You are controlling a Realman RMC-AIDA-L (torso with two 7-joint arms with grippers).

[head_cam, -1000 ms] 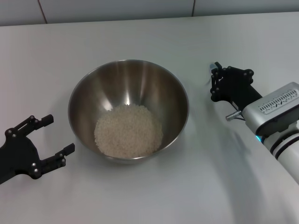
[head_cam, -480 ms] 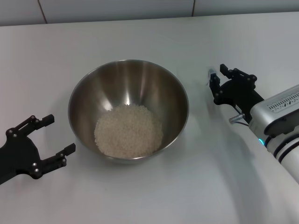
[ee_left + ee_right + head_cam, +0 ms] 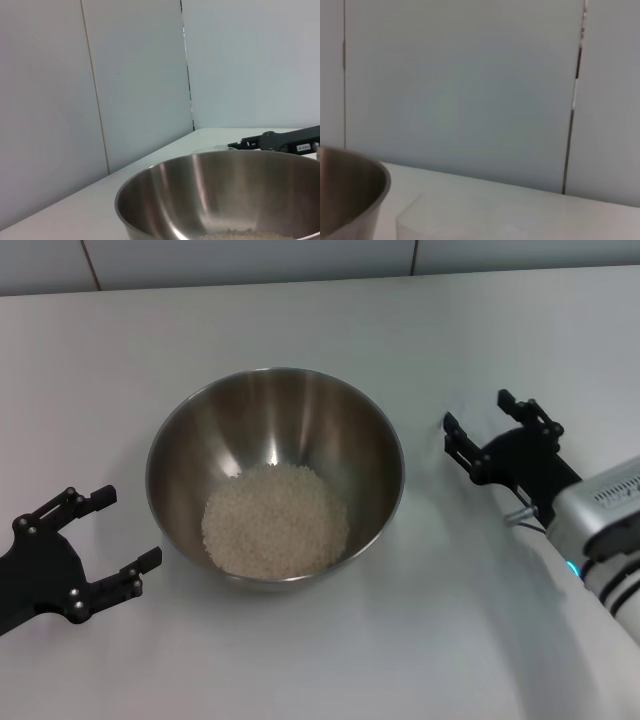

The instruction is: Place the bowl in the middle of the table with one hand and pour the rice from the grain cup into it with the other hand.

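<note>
Your right black two-finger end effector (image 3: 496,430) stands wide, empty, just right of the large shiny stainless-steel bowl (image 3: 275,410); the left end effector (image 3: 95,535) also gapes, parked beside it. White rice (image 3: 276,519) lies inside, mid-desk (image 3: 300,320). The translucent plastic grain cup (image 3: 445,220) looks light and slippery: grip its mid-wall gently.

Left end effector (image 3: 105,533): low at the near left, fingers spread, holding nothing.
Right end effector (image 3: 490,427): at the right, fingers spread, silver-white arm trailing behind.

Rice (image 3: 276,519) in bowl (image 3: 190,430), perhaps mid-table (image 3: 300,660), between both hands.
</note>
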